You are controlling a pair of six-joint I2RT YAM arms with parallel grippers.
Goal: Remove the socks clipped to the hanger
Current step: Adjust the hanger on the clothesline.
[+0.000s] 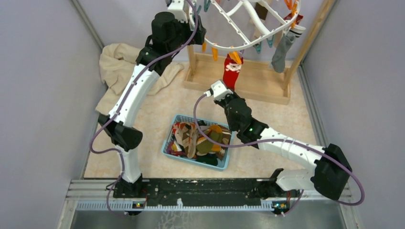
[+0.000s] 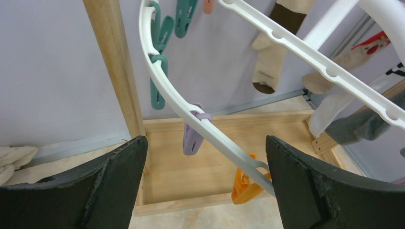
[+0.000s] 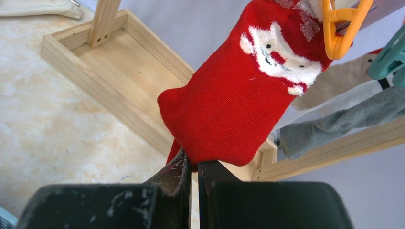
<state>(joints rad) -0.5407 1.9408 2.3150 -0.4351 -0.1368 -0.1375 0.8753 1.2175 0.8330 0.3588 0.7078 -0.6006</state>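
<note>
Under the near rim of the hanger (image 2: 174, 98), our right hand (image 3: 191, 171) pinches the red sock (image 3: 239, 105) at its lower end, so we should pull steadily down, away from the orange clip (image 3: 341, 28), while our left hand (image 2: 205, 145) hovers wide at that rim.

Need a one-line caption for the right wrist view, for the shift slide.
Right gripper shut on the lower edge of a red Santa sock hanging from an orange clip above the wooden rack base.

Left claw (image 2: 205, 143) spread wide, arm raised high. Right claw (image 3: 192, 164) pinched on red sock (image 3: 229, 95), arm stretched forward.
</note>
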